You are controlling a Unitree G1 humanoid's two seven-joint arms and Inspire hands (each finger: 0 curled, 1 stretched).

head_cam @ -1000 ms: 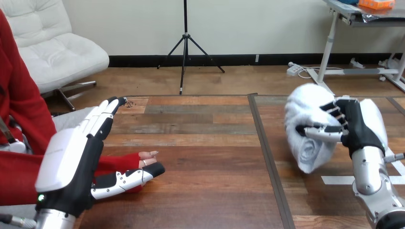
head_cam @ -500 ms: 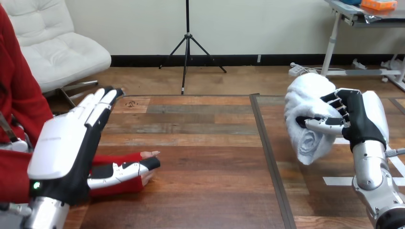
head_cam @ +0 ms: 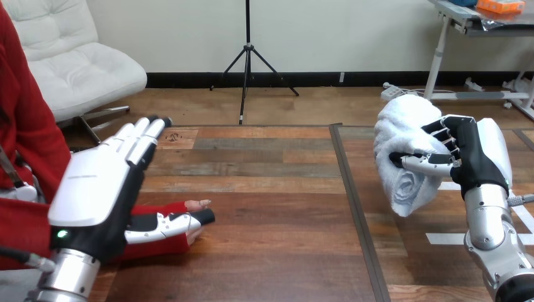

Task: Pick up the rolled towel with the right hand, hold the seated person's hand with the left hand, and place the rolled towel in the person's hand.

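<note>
Nearest, the left robot hand stands over the near-left side of the person's hand. Its fingers are straight and lifted and its thumb crosses the person's hand in the view. Whether the thumb presses cannot be told, and nothing is clasped. The person's hand rests on the surface, fingertips showing past a red sleeve. Right of the person's hand lies bare board, crossed by a dark seam, with no object in the path. Well to the right of the person's hand and farther off, the right robot hand is curled round the rolled towel, thumb across its front, the roll apparently clear of the surface. The towel looks light, soft and compressible, neither slippery nor fragile. A grasp round its middle, as here, should keep the spiral from unrolling. Beyond the person's hand, the far edge of the surface bounds the travel.
</note>
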